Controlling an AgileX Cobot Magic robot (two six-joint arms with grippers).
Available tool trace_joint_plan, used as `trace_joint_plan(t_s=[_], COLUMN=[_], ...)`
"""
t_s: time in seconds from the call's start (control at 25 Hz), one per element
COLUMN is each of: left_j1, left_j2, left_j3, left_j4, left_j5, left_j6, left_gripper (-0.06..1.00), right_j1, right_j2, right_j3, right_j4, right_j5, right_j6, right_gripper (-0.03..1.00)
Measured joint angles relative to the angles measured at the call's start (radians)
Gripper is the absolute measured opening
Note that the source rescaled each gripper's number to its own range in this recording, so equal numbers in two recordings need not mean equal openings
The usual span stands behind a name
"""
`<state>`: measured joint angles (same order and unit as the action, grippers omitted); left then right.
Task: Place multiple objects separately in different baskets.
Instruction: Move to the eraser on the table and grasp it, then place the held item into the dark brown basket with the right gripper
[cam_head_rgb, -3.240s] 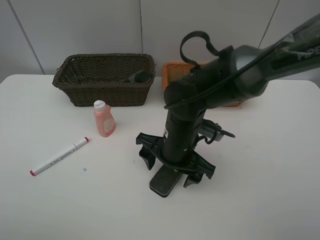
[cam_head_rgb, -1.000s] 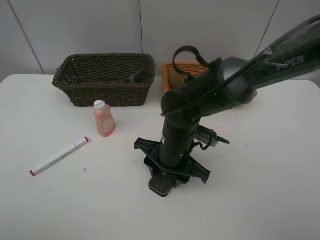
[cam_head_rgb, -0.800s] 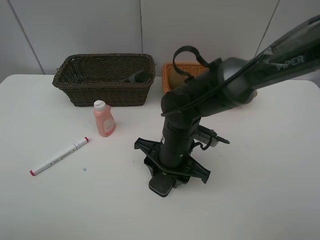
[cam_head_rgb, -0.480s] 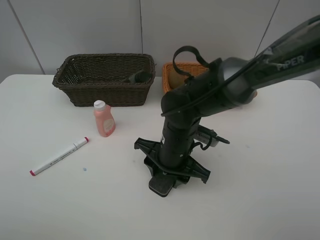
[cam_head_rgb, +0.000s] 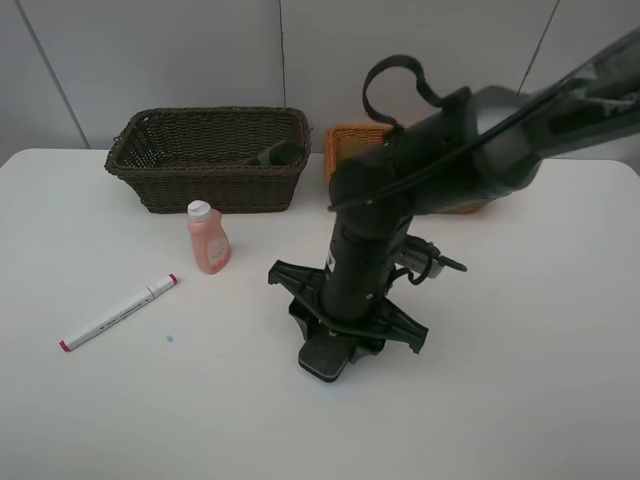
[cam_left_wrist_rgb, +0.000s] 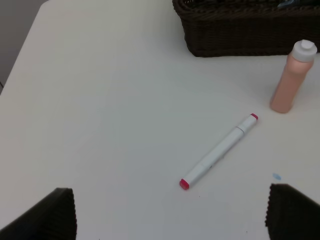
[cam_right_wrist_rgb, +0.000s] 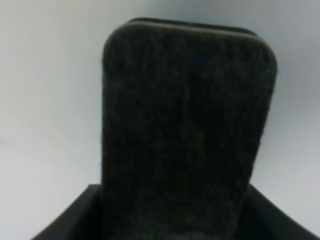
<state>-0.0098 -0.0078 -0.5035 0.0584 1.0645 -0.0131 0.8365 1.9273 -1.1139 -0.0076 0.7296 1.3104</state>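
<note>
My right claw (cam_head_rgb: 340, 338) was partly closed, gripping the dark rectangular fuzzy-faced eraser (cam_right_wrist_rgb: 187, 125) down at the white table (cam_head_rgb: 520, 380). My left claw (cam_left_wrist_rgb: 170, 200) stood wide open, holding nothing.

White table (cam_head_rgb: 520, 400), grey wall (cam_head_rgb: 150, 60)

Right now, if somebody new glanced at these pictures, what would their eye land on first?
The big black right arm dominates the middle of the high view, its hand closed on the dark eraser. To its left a pink bottle stands in front of the dark brown basket, and a white marker lies farther left, nearer the camera.
</note>
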Motion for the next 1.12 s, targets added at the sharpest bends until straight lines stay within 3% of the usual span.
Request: trace_joint_plan(t_s=[0.16, 0.4, 0.6, 0.8, 1.12], left_j1=[0.000, 0.000, 0.000, 0.000, 0.000], left_j2=[0.000, 0.000, 0.000, 0.000, 0.000], left_j3=[0.000, 0.000, 0.000, 0.000, 0.000], left_j4=[0.000, 0.000, 0.000, 0.000, 0.000], left_j5=[0.000, 0.000, 0.000, 0.000, 0.000], left_j6=[0.000, 0.000, 0.000, 0.000, 0.000], left_gripper=[1.00, 1.00, 1.00, 1.00, 1.00], right_j1=[0.000, -0.002, -0.003, -0.019, -0.070], right_j2=[-0.105, -0.238, -0.249, -0.248, -0.137], right_j3=[0.000, 0.000, -0.066, -0.164, -0.355], right_j4=[-0.091, -0.300, -0.485, -0.627, -0.666], right_j5=[-0.002, -0.080, -0.087, -0.108, -0.209], right_j6=[0.000, 0.000, -0.023, -0.132, -0.428], right_gripper=[0.32, 0.32, 0.32, 0.32, 0.32])
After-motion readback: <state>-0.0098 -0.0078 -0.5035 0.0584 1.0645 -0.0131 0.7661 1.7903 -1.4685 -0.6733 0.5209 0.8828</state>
